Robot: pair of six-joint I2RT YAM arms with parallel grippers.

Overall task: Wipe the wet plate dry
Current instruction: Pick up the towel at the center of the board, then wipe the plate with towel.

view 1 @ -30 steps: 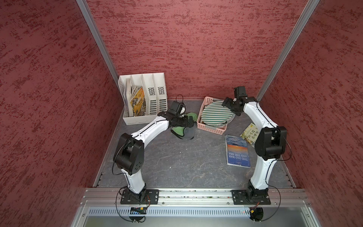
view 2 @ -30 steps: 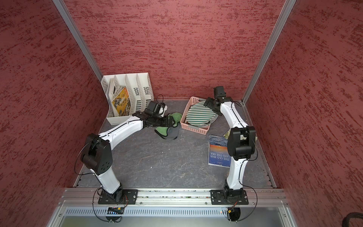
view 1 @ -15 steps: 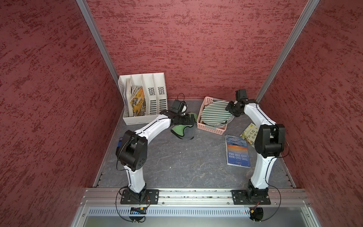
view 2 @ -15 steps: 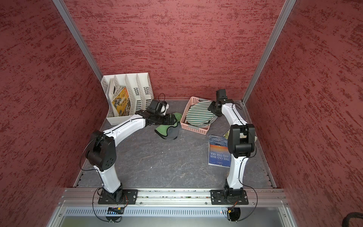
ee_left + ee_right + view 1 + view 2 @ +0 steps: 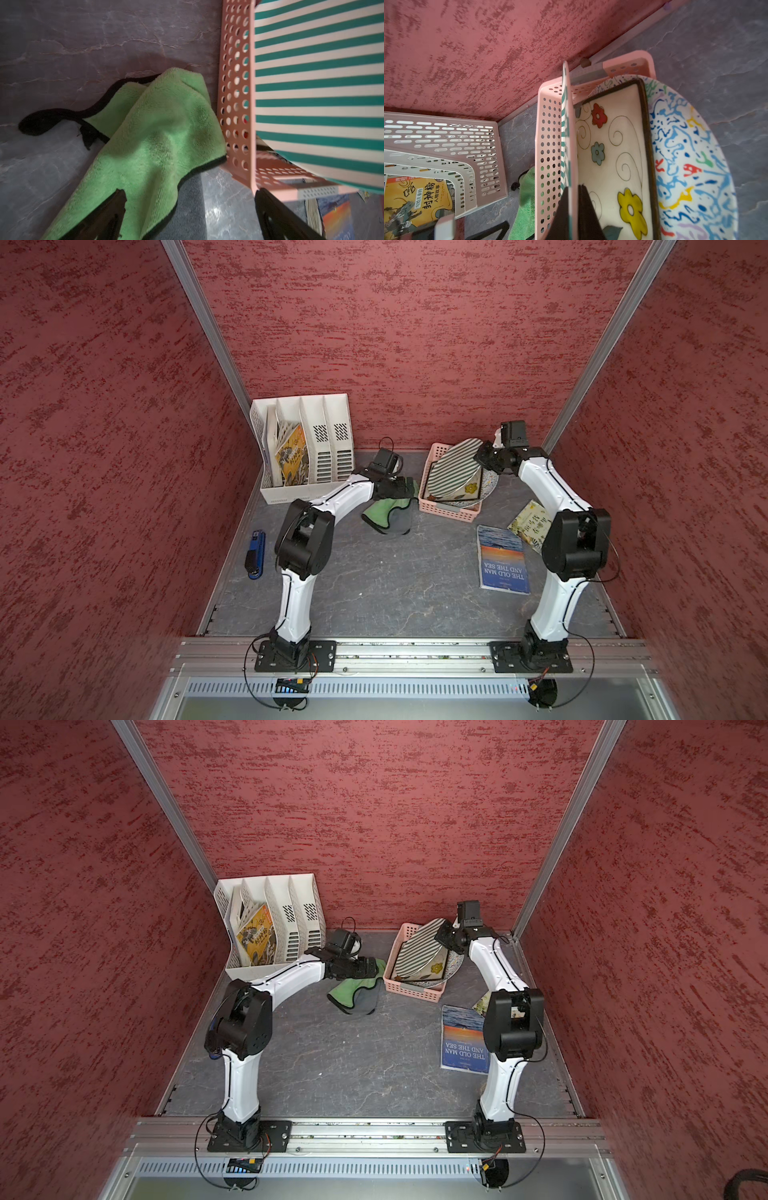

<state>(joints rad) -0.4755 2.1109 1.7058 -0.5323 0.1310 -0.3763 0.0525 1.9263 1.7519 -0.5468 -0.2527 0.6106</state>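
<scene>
Tilted plate [image 5: 453, 467] in basket [image 5: 448, 511]; cloth [image 5: 383, 517] just left of basket.

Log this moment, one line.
right jaws: shut on striped plate rim | left jaws: open over green cloth | plate: tilted in pink basket

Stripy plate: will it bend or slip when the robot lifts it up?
The striped plate is probably stiff: it stands tilted on edge in the pink basket without sagging. It may slip or swing, since the right gripper pinches only its thin rim. It looks breakable, like the flowered dish beside it, so bumps could chip it.
</scene>
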